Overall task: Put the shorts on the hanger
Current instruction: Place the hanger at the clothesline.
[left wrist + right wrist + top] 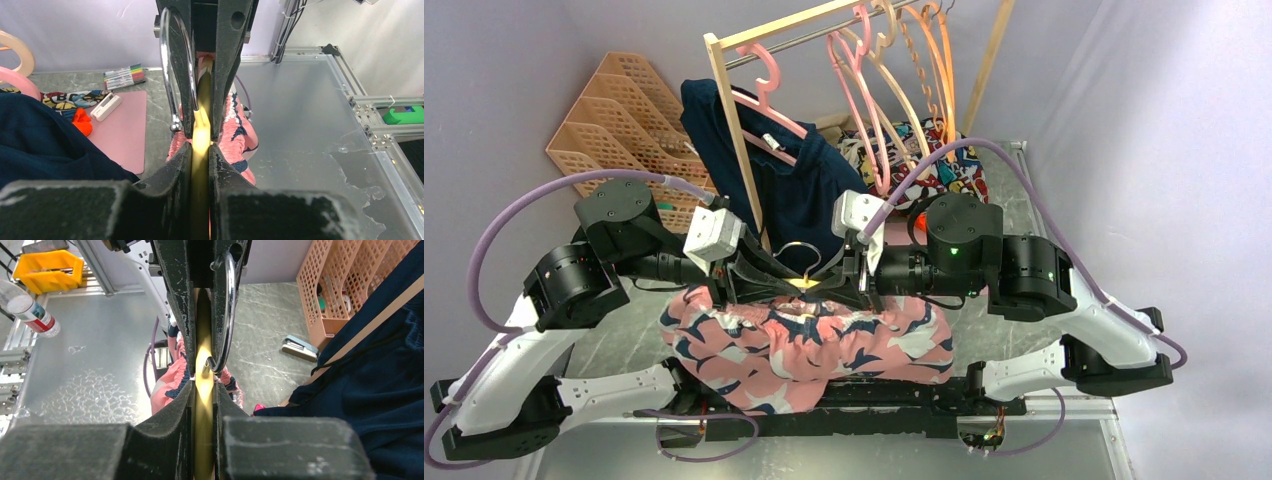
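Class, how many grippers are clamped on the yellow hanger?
2: the left gripper clamps the hanger left of its hook, the right gripper right of it. None hidden.

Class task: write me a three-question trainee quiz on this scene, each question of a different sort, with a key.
1. True or false: the left gripper is shut on the hanger.
2. The right gripper is: A) open B) shut on the hanger C) shut on nothing.
3. Name the garment under the hanger.
Key: 1 true; 2 B; 3 shorts.
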